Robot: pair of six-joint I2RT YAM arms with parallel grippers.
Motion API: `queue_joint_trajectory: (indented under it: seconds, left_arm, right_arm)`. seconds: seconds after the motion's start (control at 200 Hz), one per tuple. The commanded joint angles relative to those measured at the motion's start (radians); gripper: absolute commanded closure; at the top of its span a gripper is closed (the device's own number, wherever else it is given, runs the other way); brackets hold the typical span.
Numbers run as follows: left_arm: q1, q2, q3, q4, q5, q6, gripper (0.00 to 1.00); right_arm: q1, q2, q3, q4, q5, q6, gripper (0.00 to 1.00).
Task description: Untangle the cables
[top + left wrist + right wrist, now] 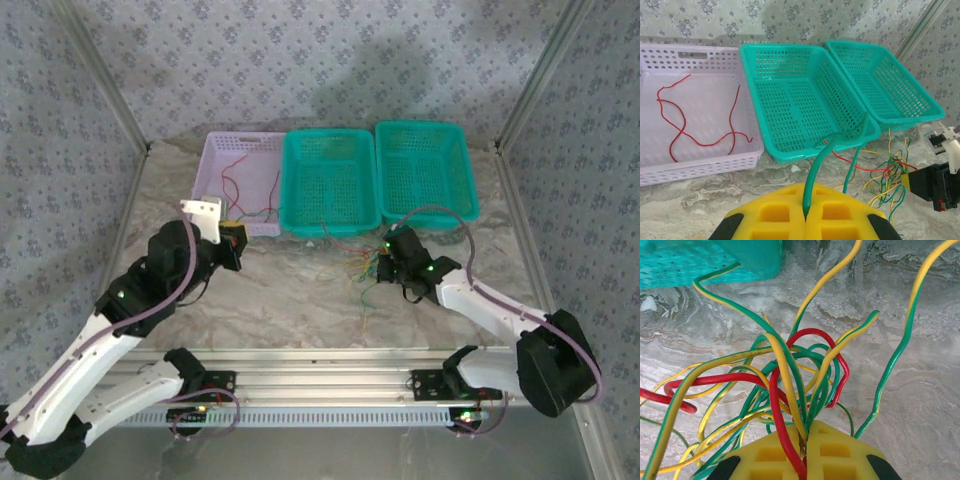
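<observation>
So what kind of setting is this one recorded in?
Probably a lab robot cell: patterned backdrop walls on a metal frame, a marble-look table, and a lilac basket beside two teal baskets.

Back of the table [290, 305] is walled off by three baskets side by side — lavender basket [250, 150], middle teal basket [330, 185], right teal basket [425, 170]. The cable tangle [362, 268] clutters the spot just in front of the middle one. Bare marble left of it — wide open.

Two arms, paired:
- Left arm [100, 340], right arm [490, 310]: white shells, black joints, small green lights [428, 268].
- Purplish-grey cable [440, 208] looped along each.
- Left end effector [805, 217], right end effector [804, 450]: yellow fingers [775, 212] with square recesses, black corners.
</observation>
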State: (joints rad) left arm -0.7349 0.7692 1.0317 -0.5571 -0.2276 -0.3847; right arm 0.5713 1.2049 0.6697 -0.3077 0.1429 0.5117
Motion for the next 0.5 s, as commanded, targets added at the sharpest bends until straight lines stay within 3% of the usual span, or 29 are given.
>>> queue_joint_trajectory:
  seconds: [0.0,0.495]
  left_arm:
    - [0.003,0.017,0.038,0.033,0.010,0.023,1.00]
    - [0.030,0.316,0.124,0.284,0.064,0.035,1.00]
  right_arm:
    - [0.004,-0.024,-0.002,-0.013,0.001,-0.013,1.00]
    - [0.012,-0.154,-0.041,0.026,-0.028,-0.033,1.00]
